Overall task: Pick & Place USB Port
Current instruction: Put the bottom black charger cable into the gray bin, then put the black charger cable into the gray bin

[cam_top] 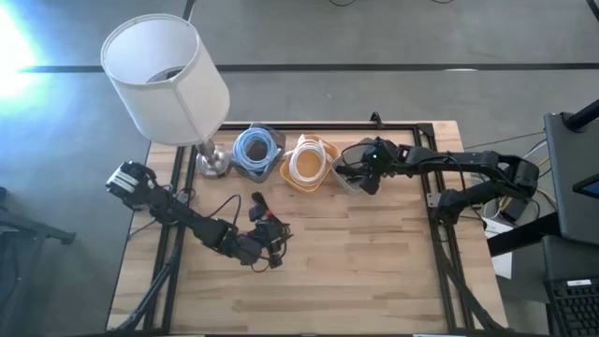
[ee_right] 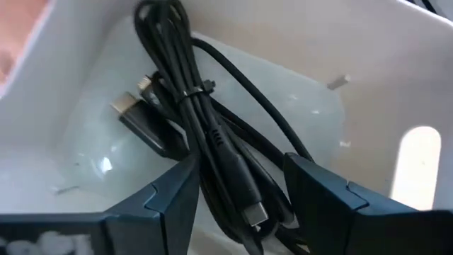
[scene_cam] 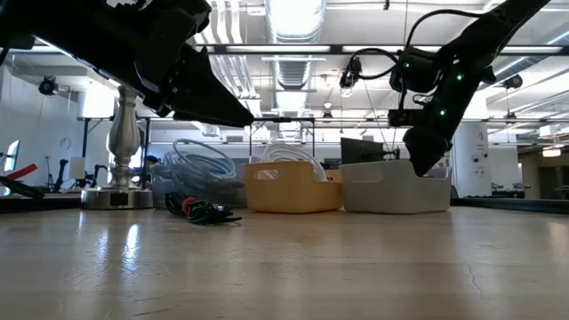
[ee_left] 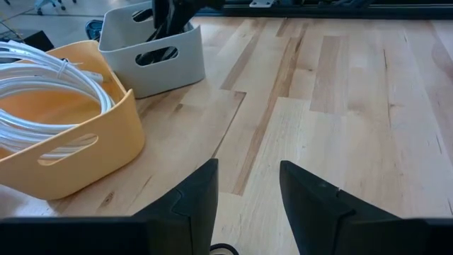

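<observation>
Hovering with fingers spread, the right gripper is positioned over the released black USB cable inside the grey bin; the left gripper is held parted, empty.

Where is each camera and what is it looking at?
High: above, looking down on table, both arms.
Low: table height, looking across at the bins, arms overhead.
Left wrist: left gripper, yellow bin ahead.
Right wrist: right gripper, jaws open, over black cable in grey bin.
Shared: grey bin.
</observation>
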Robot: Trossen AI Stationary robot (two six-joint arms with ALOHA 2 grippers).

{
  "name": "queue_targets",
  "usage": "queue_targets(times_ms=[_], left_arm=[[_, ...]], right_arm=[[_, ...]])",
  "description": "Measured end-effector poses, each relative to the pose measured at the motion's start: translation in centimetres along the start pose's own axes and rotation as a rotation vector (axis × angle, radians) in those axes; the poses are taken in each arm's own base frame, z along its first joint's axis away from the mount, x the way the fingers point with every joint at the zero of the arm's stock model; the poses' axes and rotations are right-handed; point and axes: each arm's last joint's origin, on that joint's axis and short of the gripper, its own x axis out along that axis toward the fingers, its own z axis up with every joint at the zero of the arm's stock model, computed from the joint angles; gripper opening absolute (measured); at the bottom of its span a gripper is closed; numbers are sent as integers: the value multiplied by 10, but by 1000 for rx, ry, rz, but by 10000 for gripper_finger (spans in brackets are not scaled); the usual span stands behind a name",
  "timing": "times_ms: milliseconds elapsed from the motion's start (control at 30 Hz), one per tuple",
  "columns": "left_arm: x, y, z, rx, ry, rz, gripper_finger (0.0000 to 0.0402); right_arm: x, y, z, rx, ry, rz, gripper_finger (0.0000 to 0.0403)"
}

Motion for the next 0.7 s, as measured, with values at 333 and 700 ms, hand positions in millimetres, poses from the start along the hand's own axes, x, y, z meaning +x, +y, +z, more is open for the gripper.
queue_targets(times_ms=[333, 700], left_arm=[[0, 0, 0, -2, -2, -1, 155], [0, 0, -1, -10, 4, 1, 155]], right_arm=[[-7, -3, 8, -51, -24, -70, 205], [-26, -3, 21, 4, -73, -24, 206]])
